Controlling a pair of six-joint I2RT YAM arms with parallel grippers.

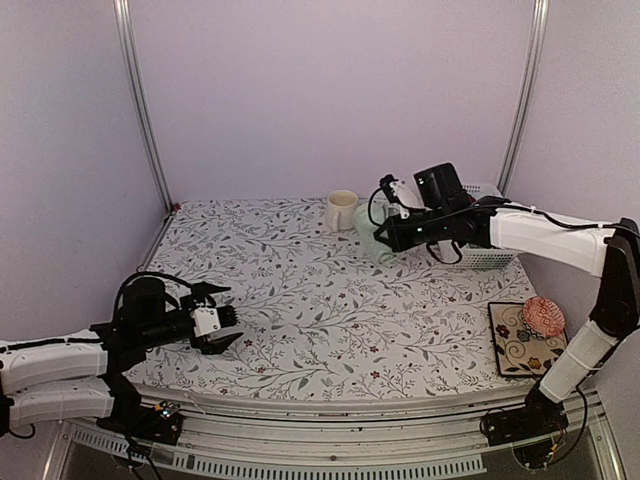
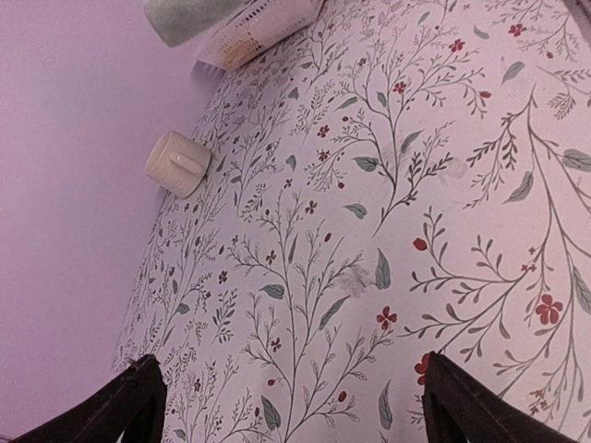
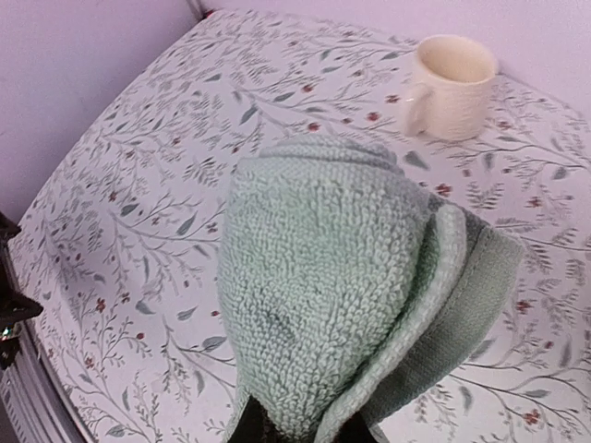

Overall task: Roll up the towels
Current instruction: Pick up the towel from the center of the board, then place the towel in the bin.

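Right wrist: your right claw [image 3: 300,432] pinches the rolled green towel [image 3: 323,277] near the mug [image 3: 452,88].
Your left claw [image 2: 291,401] hangs spread wide over the floral counter [image 2: 388,185].

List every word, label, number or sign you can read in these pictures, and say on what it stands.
No readable text in any view. The ribbed cream mug, the pale green terry towel, the floral tablecloth and the square patterned tile show only plain surfaces or ornament.
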